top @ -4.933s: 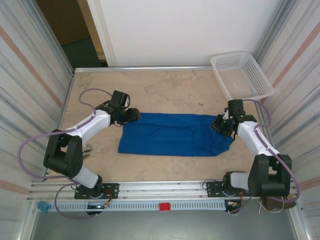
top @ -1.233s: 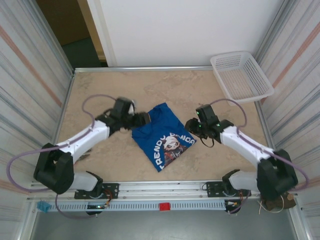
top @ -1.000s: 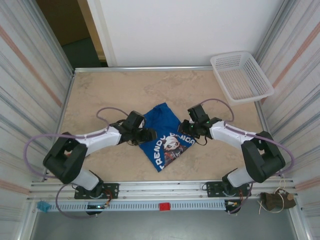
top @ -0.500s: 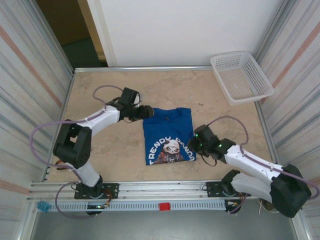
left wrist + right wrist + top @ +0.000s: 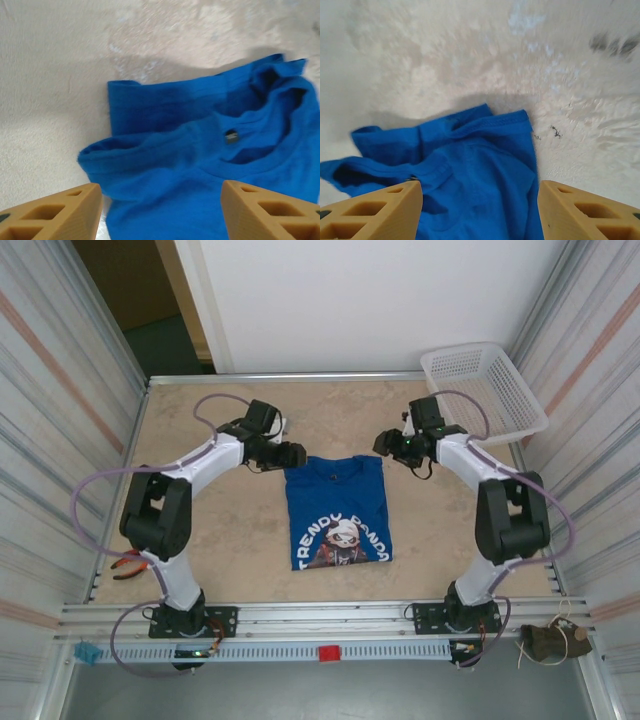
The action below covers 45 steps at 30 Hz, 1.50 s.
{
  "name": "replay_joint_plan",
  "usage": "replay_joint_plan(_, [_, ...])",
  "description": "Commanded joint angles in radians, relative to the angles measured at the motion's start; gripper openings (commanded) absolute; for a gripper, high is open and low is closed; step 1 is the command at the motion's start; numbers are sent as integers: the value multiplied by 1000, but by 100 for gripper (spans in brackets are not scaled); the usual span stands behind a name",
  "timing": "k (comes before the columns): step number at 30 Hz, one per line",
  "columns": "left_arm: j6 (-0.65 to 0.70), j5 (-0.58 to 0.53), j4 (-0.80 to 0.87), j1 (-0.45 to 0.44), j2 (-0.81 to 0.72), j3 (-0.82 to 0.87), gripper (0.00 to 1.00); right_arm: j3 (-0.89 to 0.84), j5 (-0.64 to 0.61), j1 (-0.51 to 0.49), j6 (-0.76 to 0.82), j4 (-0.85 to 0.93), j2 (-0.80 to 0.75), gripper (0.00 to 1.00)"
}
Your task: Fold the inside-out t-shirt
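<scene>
The beige mottled tabletop (image 5: 200,420) sits boxed in by corrugated side panels, with a white plastic lattice basket (image 5: 485,395) in the far right corner, well apart from the work. The royal-blue short-sleeved cotton t-shirt (image 5: 335,510) lies flat mid-table as a narrow rectangle, collar at the far edge and dark cartoon print facing up.

My left gripper (image 5: 293,454) hovers at the shirt's far left corner and my right gripper (image 5: 385,444) at its far right corner. On both wrist cameras the tan fingers (image 5: 60,210) (image 5: 590,210) stand wide apart with nothing between them; the cloth (image 5: 175,165) just lies on the table below.

I judge the sides are already tucked in, so the step in hand is taking the far edge and bringing it over to the near hem. To do it well, I want each pair of fingers to come down astride its corner and pinch every layer there (the left corner shows a rolled sleeve fold over a flatter layer, which is easy to split). The right corner (image 5: 470,190) looks cleaner, with a stitched hem to bite. Then I'd lift both corners together, keep them level and evenly spaced so the edge stays taut, and lay them squarely on the near corners.
</scene>
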State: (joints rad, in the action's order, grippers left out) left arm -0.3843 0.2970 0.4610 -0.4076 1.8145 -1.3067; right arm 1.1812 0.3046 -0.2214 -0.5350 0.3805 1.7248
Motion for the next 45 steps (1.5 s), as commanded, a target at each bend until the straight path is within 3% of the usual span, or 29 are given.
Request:
replay_joint_plan(1, [27,36,-11,24,18,-12,64,21,82,-5,41,-12,57,60])
replay_joint_plan(14, [-15,115,-139,41,80,21,63,49,96,-49,32,-46,165,48])
replay_joint_plan(16, [-22,127,-159,42,92,21,61,55,99,-52,30,-46,175,39])
replay_joint_plan(18, [-30,134,-176,41,105,19,55,57,106,-51,32,-44,178,22])
replay_joint_plan(19, [-30,134,-181,42,109,18,51,57,108,-49,33,-43,178,15])
replay_joint_plan(21, [-36,136,-188,45,121,9,32,57,118,-43,36,-41,169,0])
replay_joint_plan(25, [-48,140,-195,56,128,-5,0,35,130,-20,34,-44,117,0])
replay_joint_plan(34, [-88,140,-242,60,26,33,0,-9,106,29,7,-68,-39,0])
replay_joint_plan(45, [-102,104,-246,64,197,-96,0,75,28,54,-35,-128,126,0])
